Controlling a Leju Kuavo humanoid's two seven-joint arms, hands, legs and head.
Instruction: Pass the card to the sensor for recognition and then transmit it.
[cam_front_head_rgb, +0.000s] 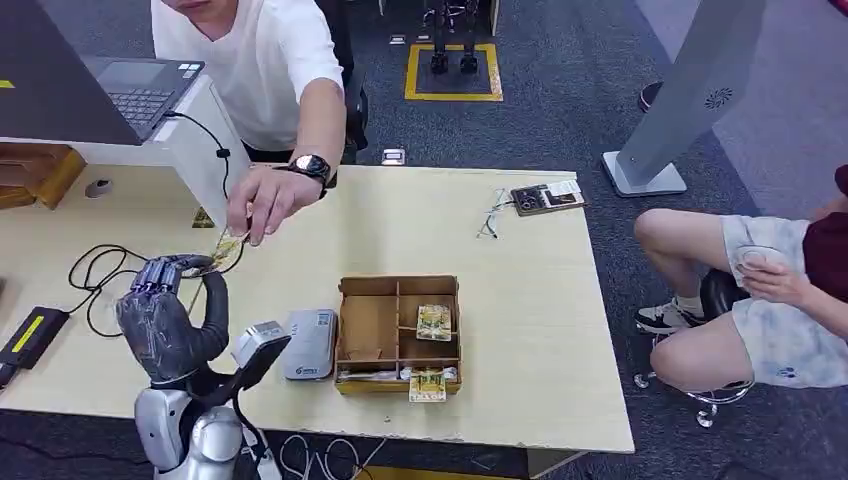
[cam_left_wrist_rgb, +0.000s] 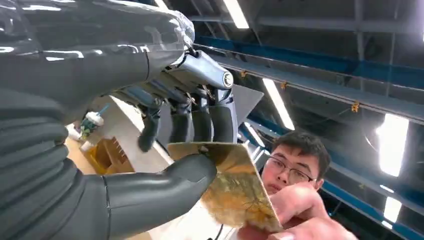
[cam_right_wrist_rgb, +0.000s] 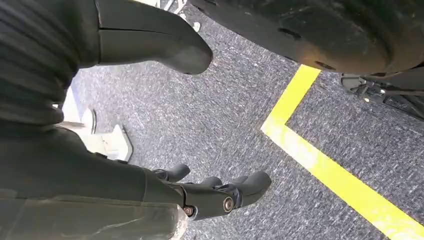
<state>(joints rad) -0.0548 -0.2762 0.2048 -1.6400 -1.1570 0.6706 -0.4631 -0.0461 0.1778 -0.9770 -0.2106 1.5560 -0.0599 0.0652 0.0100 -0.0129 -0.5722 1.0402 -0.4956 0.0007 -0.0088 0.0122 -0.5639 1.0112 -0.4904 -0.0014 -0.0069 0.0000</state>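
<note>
The left hand (cam_front_head_rgb: 165, 315) is raised above the table (cam_front_head_rgb: 520, 300), palm turned toward the person, thumb and fingers (cam_left_wrist_rgb: 192, 120) pinching one end of the card (cam_left_wrist_rgb: 235, 187). The person's hand (cam_front_head_rgb: 262, 203) reaches across and grips the card's other end. The right hand (cam_right_wrist_rgb: 150, 125) hangs over the carpeted floor (cam_right_wrist_rgb: 240, 115), fingers loosely apart, holding nothing.

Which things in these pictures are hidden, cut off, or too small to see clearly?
- Card print: blurred in the left wrist view; the left hand and the person's hand cover its ends.
- Card in the head view: too small.
- Sensor label: too small.
- Right hand: hangs over the floor.
</note>
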